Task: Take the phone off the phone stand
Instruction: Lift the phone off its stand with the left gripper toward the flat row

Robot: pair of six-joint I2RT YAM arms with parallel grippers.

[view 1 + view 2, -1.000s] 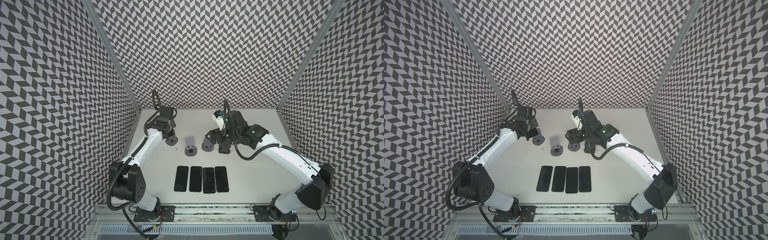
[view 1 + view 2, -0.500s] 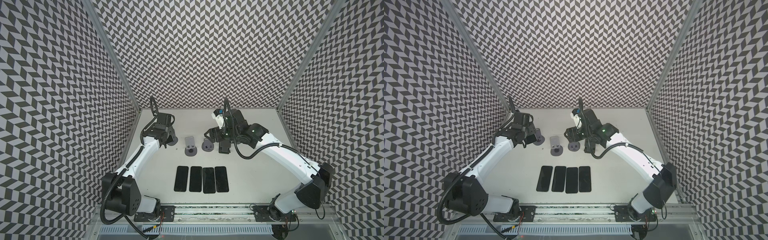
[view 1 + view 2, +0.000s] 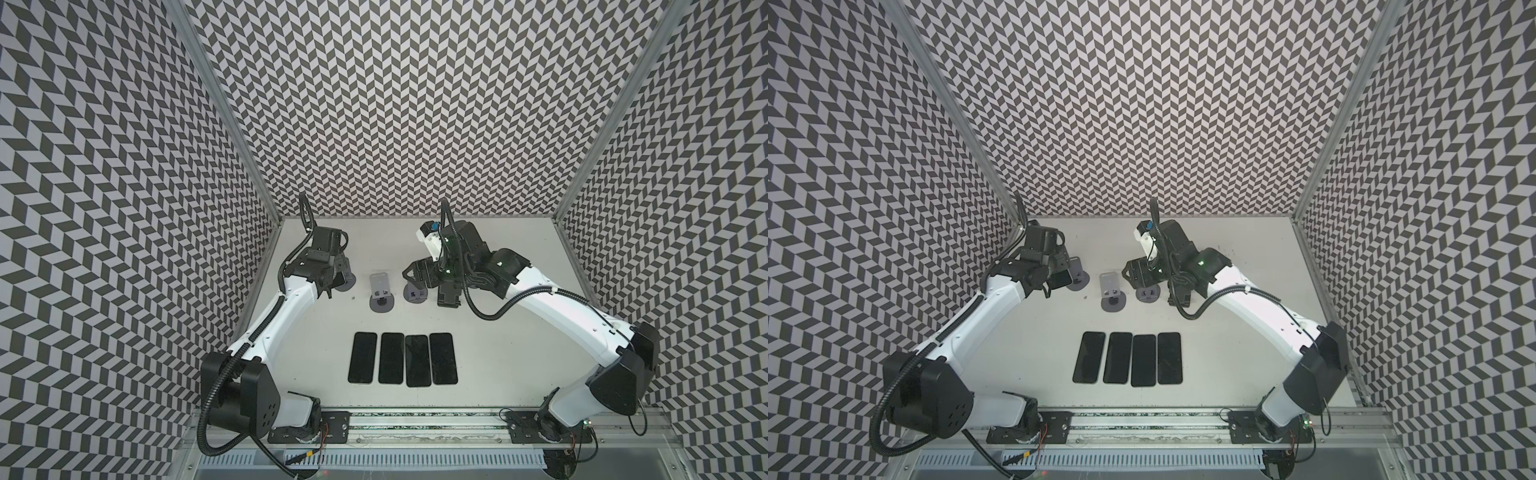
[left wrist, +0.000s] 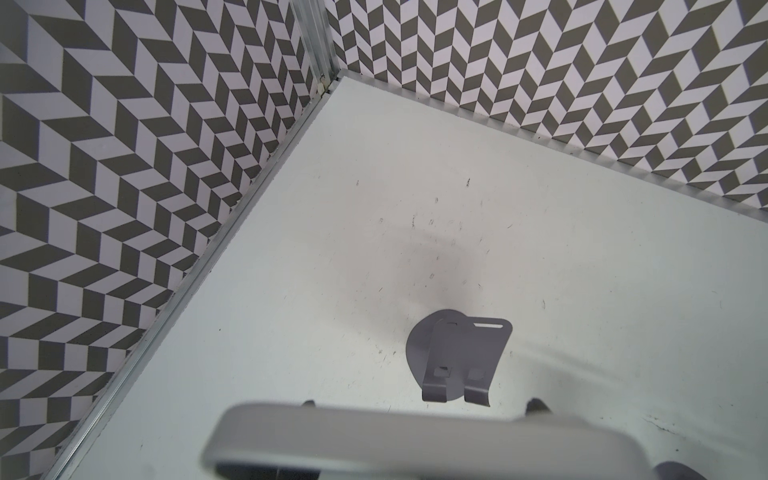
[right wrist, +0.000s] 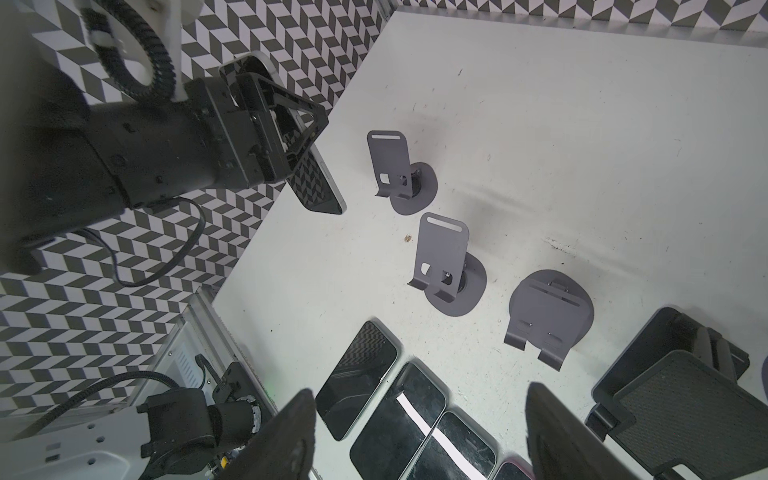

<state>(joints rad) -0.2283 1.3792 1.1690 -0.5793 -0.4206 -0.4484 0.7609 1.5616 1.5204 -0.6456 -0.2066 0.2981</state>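
My left gripper (image 5: 286, 137) is shut on a dark phone (image 5: 320, 187) and holds it in the air, clear of the leftmost grey phone stand (image 5: 401, 174), which stands empty. In the left wrist view the phone's grey edge (image 4: 291, 436) crosses the frame in front of that stand (image 4: 461, 357). In both top views the left gripper (image 3: 338, 276) (image 3: 1054, 272) hangs just left of the stand (image 3: 1077, 274). My right gripper (image 5: 415, 440) (image 3: 417, 274) is open with nothing between its fingers, above a folded-flat stand (image 3: 417, 294).
A middle stand (image 3: 380, 291) stands upright and empty. Several dark phones (image 3: 403, 358) lie side by side near the front. A black boxy object (image 5: 673, 399) sits under the right arm. The left wall (image 3: 249, 270) is close to the left gripper.
The left gripper has drawn a little toward the front with the phone. The right gripper's jaws have narrowed somewhat; that arm has hardly moved.
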